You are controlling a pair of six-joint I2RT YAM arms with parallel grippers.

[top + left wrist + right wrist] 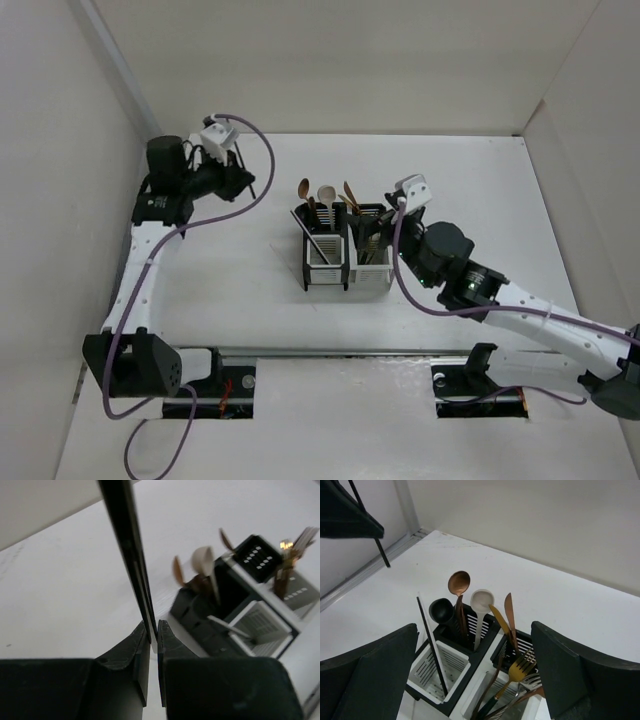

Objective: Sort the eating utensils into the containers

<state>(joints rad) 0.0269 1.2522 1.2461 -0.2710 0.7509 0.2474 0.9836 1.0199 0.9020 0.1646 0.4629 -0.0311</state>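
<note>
White tabletop (250, 320), white walls. Left gripper (153, 630): jaws clamped on 1 slim black chopstick (125, 545), which projects beyond their tips, well apart from the containers (325, 275). Right gripper (400, 212): jaws wide apart. Below them, upright in the compartments, stand a copper spoon (458, 582), a black spoon (441, 610), a pale spoon (482, 600) and a gold fork (520, 667).

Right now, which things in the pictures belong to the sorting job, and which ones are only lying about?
Belong to the job:
- black chopstick in the shut left gripper
- caddy
- spoons, knives and fork standing in it
- open right gripper

Only lying about:
- purple cables
- table
- walls
</note>
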